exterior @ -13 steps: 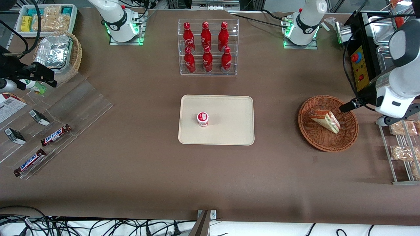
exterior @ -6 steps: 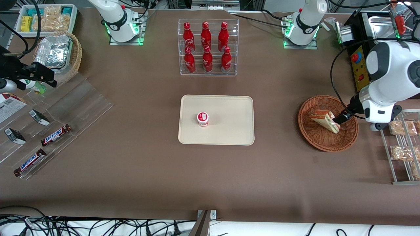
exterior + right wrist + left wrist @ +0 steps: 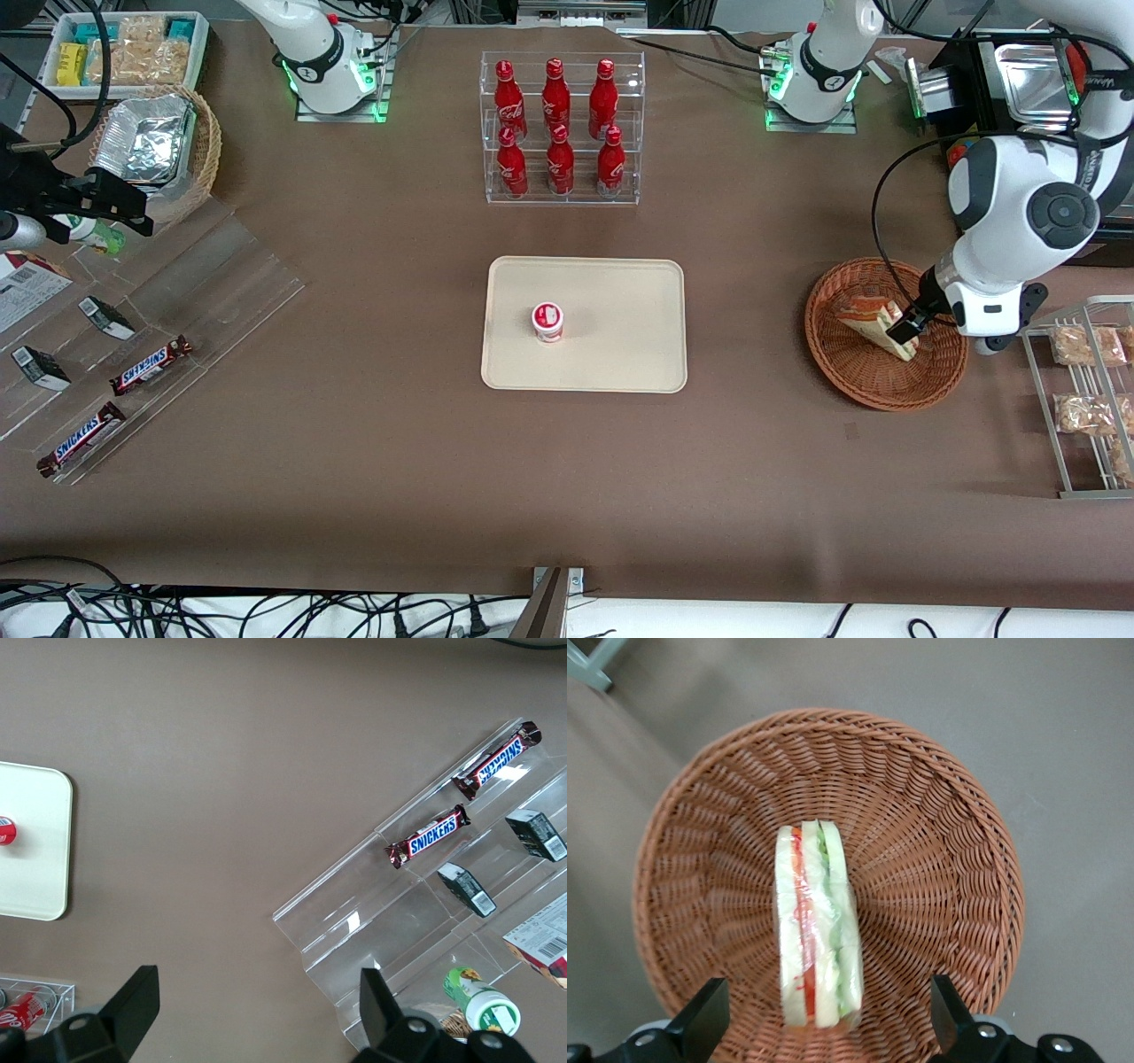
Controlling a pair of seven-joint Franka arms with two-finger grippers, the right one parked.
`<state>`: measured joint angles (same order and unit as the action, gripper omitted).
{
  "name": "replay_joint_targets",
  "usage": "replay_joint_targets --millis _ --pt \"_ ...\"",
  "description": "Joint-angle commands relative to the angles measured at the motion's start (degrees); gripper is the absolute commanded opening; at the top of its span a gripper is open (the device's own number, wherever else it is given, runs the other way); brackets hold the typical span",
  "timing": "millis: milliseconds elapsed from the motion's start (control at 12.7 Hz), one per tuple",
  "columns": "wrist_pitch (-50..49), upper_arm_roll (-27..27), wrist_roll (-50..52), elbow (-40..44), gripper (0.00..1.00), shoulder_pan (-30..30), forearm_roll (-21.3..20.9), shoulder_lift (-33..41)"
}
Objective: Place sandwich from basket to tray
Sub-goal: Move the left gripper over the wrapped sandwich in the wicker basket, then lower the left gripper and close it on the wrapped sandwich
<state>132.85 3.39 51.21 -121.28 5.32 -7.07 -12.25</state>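
The wrapped sandwich (image 3: 870, 322) (image 3: 814, 926) lies in the reddish-brown wicker basket (image 3: 850, 372) (image 3: 939, 842) toward the working arm's end of the table. My left gripper (image 3: 904, 331) (image 3: 824, 1032) hangs open well above the sandwich, one finger on each side of it and well apart from it, with nothing held. The cream tray (image 3: 620, 354) sits mid-table, with a small red-and-white cup (image 3: 547, 321) standing on it.
A clear rack of red bottles (image 3: 560, 128) stands farther from the camera than the tray. A wire rack of bagged snacks (image 3: 1085, 390) lies beside the basket at the working arm's end. Candy bars on an acrylic stand (image 3: 115, 390) lie toward the parked arm's end.
My left gripper has swung in from the basket's rim and dropped over the sandwich, the arm turning above the basket. Sandwich, basket and tray have not moved.
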Motion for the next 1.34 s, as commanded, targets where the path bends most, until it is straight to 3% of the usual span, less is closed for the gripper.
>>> replay_joint_targets --millis 0,315,787,866,945,1024,1102,1260 --pt "3.1 0.47 4.23 -0.53 1.0 -0.14 -4.43 -2.33" --pt "6.96 0.65 10.22 -2.28 1.0 -0.14 -9.54 -5.07" --pt "11.99 0.65 10.05 -5.54 1.0 0.04 -9.63 -6.12" --pt "11.81 0.65 9.53 -5.54 0.87 0.04 -9.63 -6.04" --pt "11.38 0.65 8.74 -5.54 0.52 0.04 -9.63 -6.12" --pt "11.11 0.65 6.73 -5.54 0.29 0.04 -9.63 -6.38" --pt "10.07 0.56 4.71 -5.54 0.21 0.13 -9.63 -6.56" --pt "9.18 0.56 2.58 -5.54 0.21 0.74 -9.63 -6.47"
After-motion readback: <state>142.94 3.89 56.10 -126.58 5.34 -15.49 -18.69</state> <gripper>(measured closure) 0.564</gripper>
